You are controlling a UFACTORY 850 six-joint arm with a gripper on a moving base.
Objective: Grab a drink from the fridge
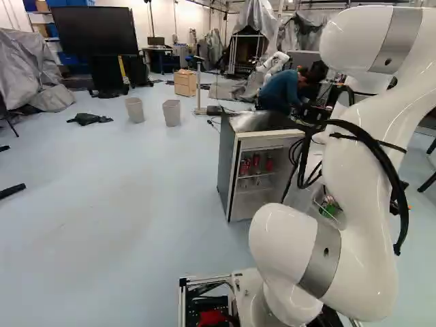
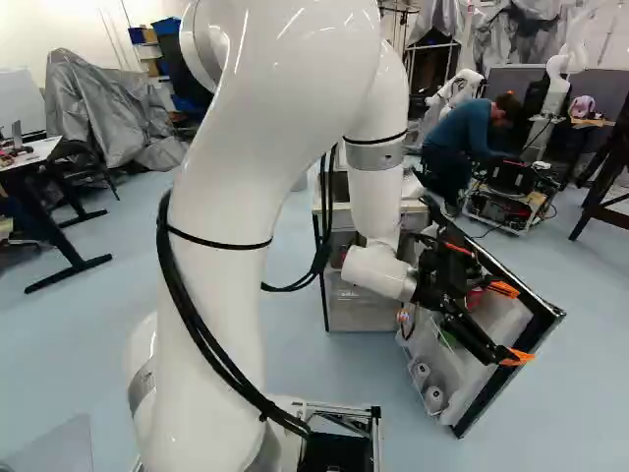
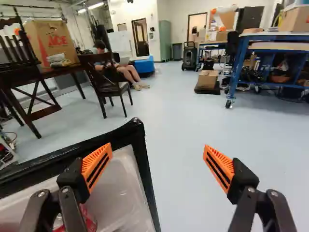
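The fridge [image 1: 227, 160] is open, its door [image 2: 539, 329] swung out; opening seems nearly done. The end effector [image 3: 158, 150], fingers spread and gripping nothing, hangs by the door's free edge. Next it should clear that edge, seemingly with room outward, then approach the cans [image 1: 256, 162] inside.

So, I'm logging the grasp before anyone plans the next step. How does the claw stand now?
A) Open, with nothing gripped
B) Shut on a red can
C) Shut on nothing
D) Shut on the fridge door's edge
A: in the wrist view the claw has its orange pads wide apart, with the fridge door's black edge showing between them, ungripped.
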